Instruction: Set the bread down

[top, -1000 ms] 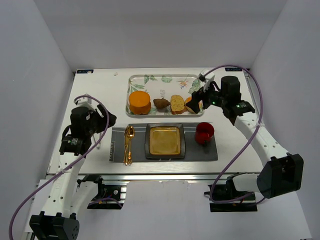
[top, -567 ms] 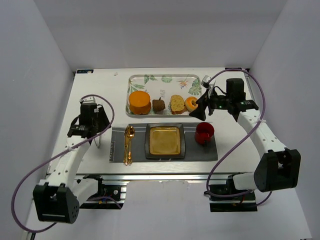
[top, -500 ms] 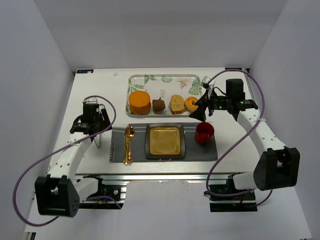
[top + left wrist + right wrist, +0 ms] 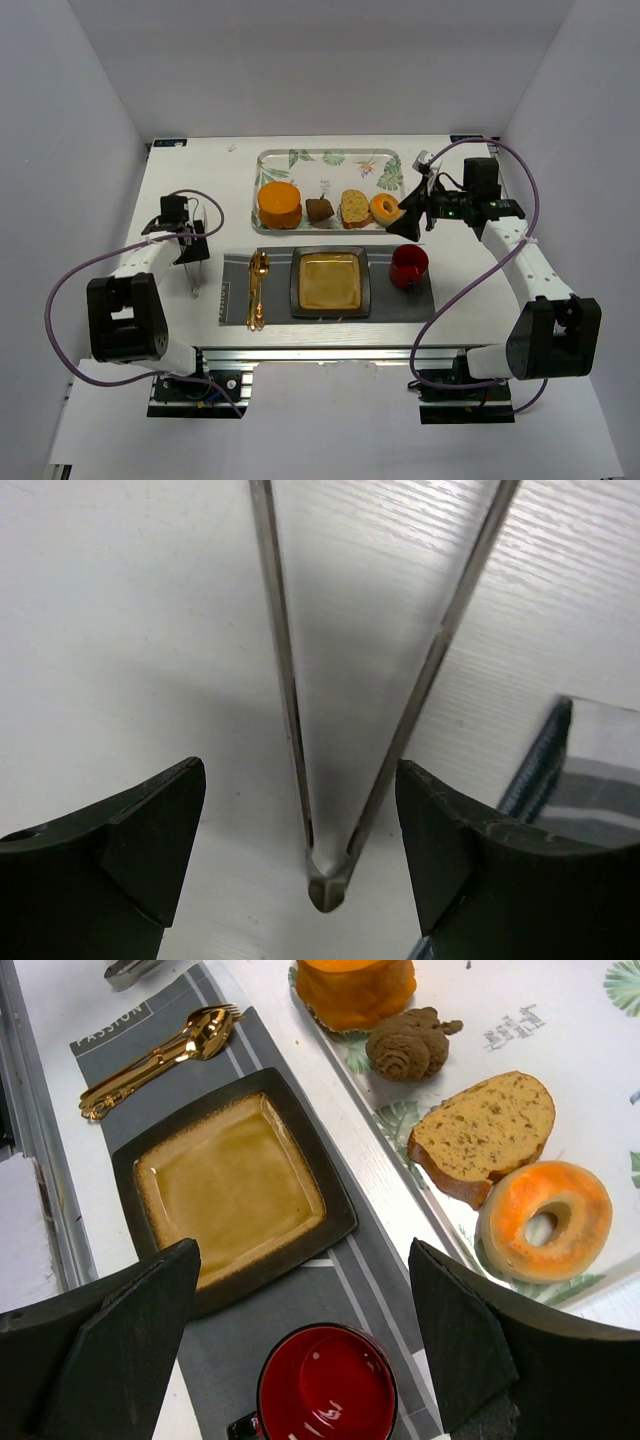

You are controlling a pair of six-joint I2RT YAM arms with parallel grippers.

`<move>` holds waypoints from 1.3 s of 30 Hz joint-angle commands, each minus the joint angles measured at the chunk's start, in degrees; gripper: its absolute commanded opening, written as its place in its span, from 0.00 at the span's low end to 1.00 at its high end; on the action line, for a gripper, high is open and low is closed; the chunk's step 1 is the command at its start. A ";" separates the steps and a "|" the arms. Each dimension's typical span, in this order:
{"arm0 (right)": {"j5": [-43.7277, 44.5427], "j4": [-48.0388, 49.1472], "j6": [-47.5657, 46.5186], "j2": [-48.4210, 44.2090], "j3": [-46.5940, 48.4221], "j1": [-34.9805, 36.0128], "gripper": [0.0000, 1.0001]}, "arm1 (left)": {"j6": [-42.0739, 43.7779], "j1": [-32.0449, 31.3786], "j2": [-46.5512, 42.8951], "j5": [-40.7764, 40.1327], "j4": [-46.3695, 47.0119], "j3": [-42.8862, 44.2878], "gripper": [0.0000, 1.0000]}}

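Both pincers stood wide open, and neither had hold of anything. The bread [image 4: 354, 208] (a single seeded slice) lay in the floral tray [image 4: 330, 154] at the upper middle of the overhead view. A brown pastry [image 4: 319, 209] sat to its left and an orange-glazed donut [image 4: 384, 208] to its right, with a round orange cake [image 4: 279, 204] at the tray's left end.

The right gripper [image 4: 405, 222] hung just right of the donut, by the tray's lower right corner and above the red cup [image 4: 409, 265]. In its wrist view the dark fingers [image 4: 120, 1340] filled the bottom corners. The slice lay just beside the donut at upper right, the square brown plate [image 4: 232, 1185] sat left of centre on the grey placemat [image 4: 370, 1290], and gold cutlery [image 4: 160, 1060] lay at upper left.

The left gripper [image 4: 190, 245], at mid-left of the overhead view, pointed down over metal tongs [image 4: 290, 680] lying on the white table [image 4: 100, 630] — its fingers stood either side of the tongs' joined end, touching neither arm.
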 commanded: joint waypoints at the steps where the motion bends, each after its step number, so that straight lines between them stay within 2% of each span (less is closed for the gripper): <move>1: -1.87 2.02 1.04 -1.42 0.50 -1.27 0.89 | 2.55 1.89 1.81 3.55 2.85 0.76 0.86; 7: -2.14 1.50 1.57 -0.63 2.17 -1.97 0.90 | 2.55 3.31 7.70 10.31 6.18 0.23 0.83; 13: -2.32 1.06 2.09 -0.37 2.79 -2.41 0.89 | 0.97 3.31 10.08 10.77 9.08 -0.29 0.80; 16: -2.23 1.06 2.10 -0.63 2.44 -2.59 0.89 | 0.10 3.57 10.26 9.98 10.05 -1.09 0.68; 17: -2.31 1.06 2.18 -0.72 2.35 -2.76 0.89 | -0.26 3.66 9.73 9.62 10.31 -1.35 0.55; 22: -2.49 0.97 2.36 -0.90 2.08 -3.56 0.89 | -3.07 4.54 5.26 11.28 12.95 -4.25 0.29; 24: -2.75 0.97 2.27 -0.98 1.99 -3.91 0.89 | -4.21 4.54 2.09 14.97 13.04 -3.99 0.19; 26: -3.02 0.97 2.36 -0.98 1.82 -4.26 0.89 | -5.70 4.54 -0.72 19.44 13.39 -3.55 0.15; 27: -3.11 0.97 2.53 -0.90 1.91 -4.26 0.89 | -7.36 4.45 -4.12 24.51 13.65 -3.37 0.11; 29: -3.19 1.06 2.62 -0.89 1.91 -4.52 0.89 | -9.57 4.10 -7.74 29.02 14.44 -2.85 0.10; 33: -3.55 2.02 3.76 -0.54 1.91 -4.70 0.89 | -16.85 -1.67 -15.31 36.68 13.49 -0.30 0.10; 37: -4.16 2.99 4.99 0.07 1.91 -4.79 0.89 | -22.75 -11.09 -18.83 40.98 14.00 2.25 0.17; 39: -4.51 3.43 5.26 0.33 2.17 -4.87 0.89 | -26.60 -15.47 -18.57 41.52 14.71 3.39 0.24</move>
